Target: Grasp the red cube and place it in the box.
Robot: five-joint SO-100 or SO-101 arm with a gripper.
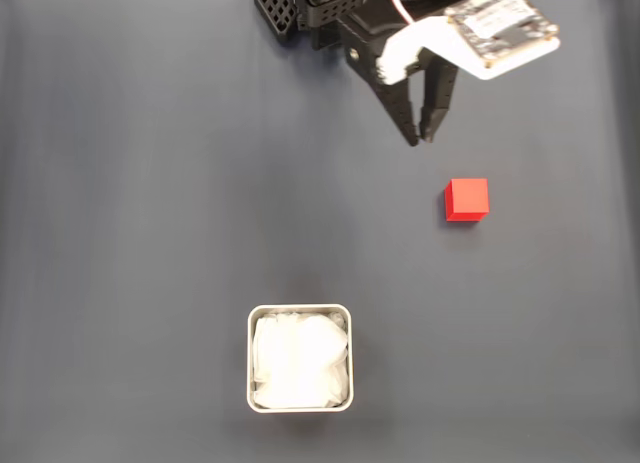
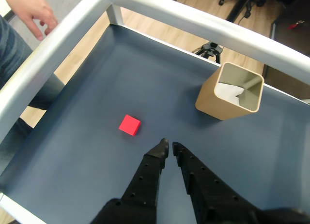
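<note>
The red cube (image 1: 467, 199) lies on the dark mat, right of centre in the fixed view. My gripper (image 1: 420, 138) hangs above and a little left of it, apart from it, with its black fingers closed together and nothing between them. In the wrist view the red cube (image 2: 130, 125) sits just ahead and left of my gripper (image 2: 170, 145). The box (image 1: 249, 358) stands near the bottom middle of the fixed view, its white lining showing inside. From the wrist, the box (image 2: 213, 96) appears at the upper right, with tan sides.
A pale metal frame rail (image 2: 203, 23) runs around the mat's far and left edges in the wrist view. A person's hand (image 2: 31, 11) and blue-jeaned leg are beyond the rail at the upper left. The arm's base (image 1: 300, 8) stands at the top of the fixed view.
</note>
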